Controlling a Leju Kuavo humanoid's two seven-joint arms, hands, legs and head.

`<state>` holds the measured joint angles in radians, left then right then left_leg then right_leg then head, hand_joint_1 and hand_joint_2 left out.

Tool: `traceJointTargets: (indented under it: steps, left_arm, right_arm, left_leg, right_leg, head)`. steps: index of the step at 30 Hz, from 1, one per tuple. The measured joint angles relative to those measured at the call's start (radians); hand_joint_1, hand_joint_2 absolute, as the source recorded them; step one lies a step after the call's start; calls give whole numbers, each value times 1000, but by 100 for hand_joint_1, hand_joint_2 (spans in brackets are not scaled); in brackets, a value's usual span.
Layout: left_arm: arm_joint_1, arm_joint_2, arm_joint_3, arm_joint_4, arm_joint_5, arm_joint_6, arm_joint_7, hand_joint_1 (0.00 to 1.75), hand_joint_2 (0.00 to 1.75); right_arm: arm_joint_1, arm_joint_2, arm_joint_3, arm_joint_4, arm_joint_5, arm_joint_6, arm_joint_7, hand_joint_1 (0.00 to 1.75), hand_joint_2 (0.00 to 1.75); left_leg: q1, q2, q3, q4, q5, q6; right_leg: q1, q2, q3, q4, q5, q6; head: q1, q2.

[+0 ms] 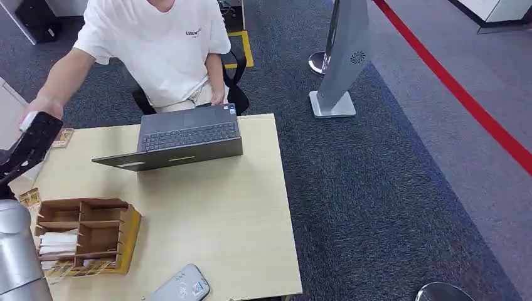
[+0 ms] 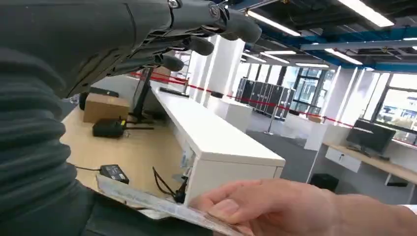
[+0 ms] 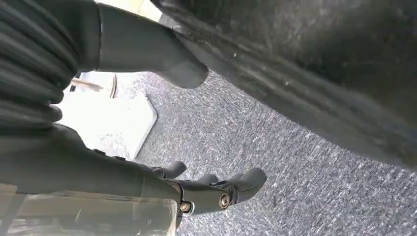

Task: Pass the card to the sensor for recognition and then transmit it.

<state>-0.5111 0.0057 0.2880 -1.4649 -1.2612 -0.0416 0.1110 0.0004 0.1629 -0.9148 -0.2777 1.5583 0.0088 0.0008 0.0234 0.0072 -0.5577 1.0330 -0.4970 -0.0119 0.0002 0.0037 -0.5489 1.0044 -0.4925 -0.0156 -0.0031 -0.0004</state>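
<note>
We are in an open-plan office: grey carpet [image 1: 376,188], a laptop [image 1: 182,135] on a pale desk [image 1: 232,213], long white counters [image 2: 216,132], monitors [image 2: 376,136], ceiling strip lights [image 2: 275,23]

A short line of dark print sits on the chest of the person's white T-shirt [image 1: 162,47], but it is too small and blurred to read (only a few smudged capitals show). The grey sensor pad [image 1: 180,286] at the near edge of the counter [image 1: 238,213] carries small round printed marks, none of them legible. The card [image 2: 162,206] pinched by the person's hand [image 2: 275,209] appears edge-on, so no print on it can be made out.
</note>
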Motion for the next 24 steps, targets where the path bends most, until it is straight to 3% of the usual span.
traceJointTargets:
  steps: [24]
  left_arm:
    - [-11, -2, -23, 27, 9, 1, -31, 175, 175]
  right_arm:
    - [0, -8, 71, 16, 0, 3, -2, 0, 175]
  left_leg:
    - [0, 0, 0, 0, 0, 0]
  right_leg:
    - [0, 0, 0, 0, 0, 0]
  head:
    - [0, 0]
